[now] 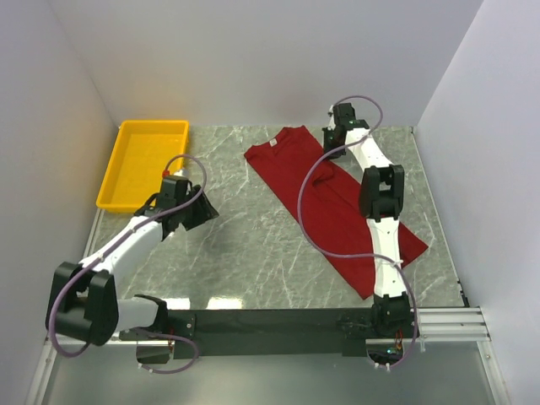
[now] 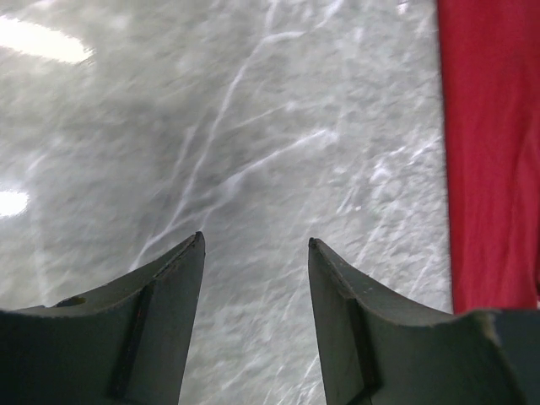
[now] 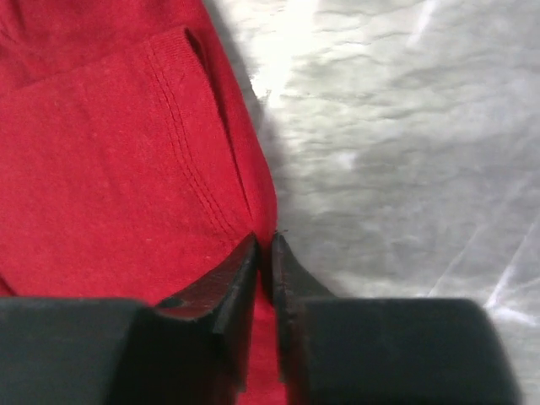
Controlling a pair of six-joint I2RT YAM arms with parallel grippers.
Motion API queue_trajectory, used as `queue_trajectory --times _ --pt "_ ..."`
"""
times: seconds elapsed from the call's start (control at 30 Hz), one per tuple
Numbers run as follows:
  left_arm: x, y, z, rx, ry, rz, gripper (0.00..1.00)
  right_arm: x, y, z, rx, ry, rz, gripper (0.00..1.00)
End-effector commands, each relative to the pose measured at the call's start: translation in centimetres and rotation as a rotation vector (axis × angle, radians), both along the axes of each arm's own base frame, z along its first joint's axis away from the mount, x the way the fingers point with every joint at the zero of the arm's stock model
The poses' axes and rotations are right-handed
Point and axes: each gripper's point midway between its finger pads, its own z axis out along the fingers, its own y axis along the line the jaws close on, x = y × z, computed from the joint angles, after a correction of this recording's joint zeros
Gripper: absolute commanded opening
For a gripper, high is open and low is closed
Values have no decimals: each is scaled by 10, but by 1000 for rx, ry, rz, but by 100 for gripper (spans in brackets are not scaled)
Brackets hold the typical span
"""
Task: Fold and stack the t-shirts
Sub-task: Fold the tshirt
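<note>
Right gripper, arm outstretched, nearly closed, perhaps on t-shirt edge.

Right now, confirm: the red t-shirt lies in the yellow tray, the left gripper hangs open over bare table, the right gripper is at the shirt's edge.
One point is wrong: the red t-shirt lies on the table, right of the yellow tray, as the top view shows. The left gripper hangs open over bare table; the right gripper is at the shirt's edge.

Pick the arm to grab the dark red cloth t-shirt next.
Right: the right pincer sits at the t-shirt edge; the left pincer hangs open over grey marbled tabletop, apart from it.
</note>
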Motion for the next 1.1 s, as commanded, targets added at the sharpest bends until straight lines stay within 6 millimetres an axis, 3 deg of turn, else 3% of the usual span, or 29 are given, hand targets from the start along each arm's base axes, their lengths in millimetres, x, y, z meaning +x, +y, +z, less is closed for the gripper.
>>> queue_trajectory --times 0.0,0.03,0.07,0.1,0.2,0.3,0.33,0.4,0.43,0.5,0.53,0.6,0.63,0.8,0.83,0.9,0.93,1.0,1.07 --pt "34 -22 36 -98 -133 -44 57 12 -16 70 30 -140 -8 30" --pt "37 -27 30 -113 -115 -60 57 12 -20 77 24 -164 12 46" --pt "42 -30 32 -130 -119 -60 57 12 -30 86 24 -186 9 53" --pt "52 -35 40 -149 -148 -65 57 3 -35 102 23 -207 16 59" --pt "74 -50 29 -200 -113 -65 57 -8 -48 134 4 -278 46 70" --pt "107 -61 39 -251 -136 -28 55 -35 -51 149 2 -295 172 71" --pt "115 -64 19 -252 -84 -8 54 -47 -41 152 38 -297 257 71" --pt "142 -74 26 -297 -100 37 51 -76 -37 152 65 -281 325 72" --pt "148 -78 4 -293 -51 60 50 -85 -33 153 75 -294 372 72" --pt "170 -89 8 -319 -68 93 47 -113 -29 148 83 -277 404 72" --pt "176 -92 -13 -308 -32 113 47 -121 -27 147 90 -284 425 72" --pt "194 -102 -12 -332 -39 144 47 -146 -25 144 104 -272 441 72" --pt "198 -106 -27 -331 -14 153 46 -150 -33 143 107 -277 426 72" --pt "229 -119 -36 -375 -24 199 46 -180 -42 141 121 -276 405 72" --pt "231 -121 -49 -374 -6 203 45 -183 -44 140 120 -272 398 72" --pt "241 -128 -48 -385 -6 208 45 -187 -50 142 123 -277 382 72" --pt "243 -129 -60 -376 11 213 45 -188 -52 141 123 -276 375 72" --pt "249 -134 -60 -392 12 223 44 -190 -57 142 127 -279 355 72" --pt "248 -137 -76 -380 51 231 42 -191 -59 145 142 -285 343 72"
